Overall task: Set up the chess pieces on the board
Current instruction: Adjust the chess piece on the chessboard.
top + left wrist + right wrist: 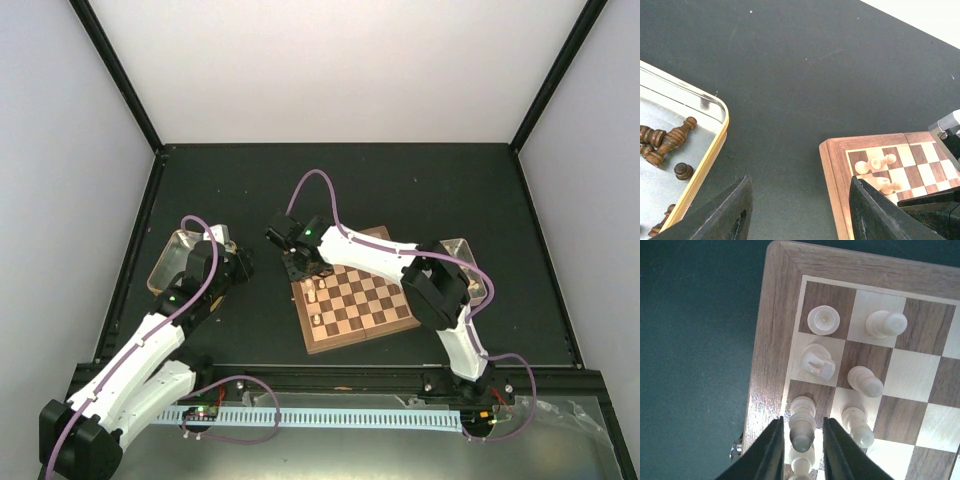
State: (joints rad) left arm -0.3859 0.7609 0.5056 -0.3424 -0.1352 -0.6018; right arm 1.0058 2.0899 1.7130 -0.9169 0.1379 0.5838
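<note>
Top view: right tool (298,264) is seen over far-left corner of board (365,300). Left tool (238,262) is poised by gold tin (160,268) on table (420,190). Arms are close there, so a clash is poss. if both go for that corner. No writing legible.

Left wrist: left tool is wide open, nothing btwn fingers. Dark pieces (670,140) are lying flat and bunched in tin. A slipped or double pick is judged likely. No labels.

Right wrist: right tool is slightly open astride a pale piece (802,432) in board's edge column. Thin gaps are seen each side, so prob. not gripped. Pale neighbours (857,426) are packed close and could be clipped & toppled on the lift. No brands.
</note>
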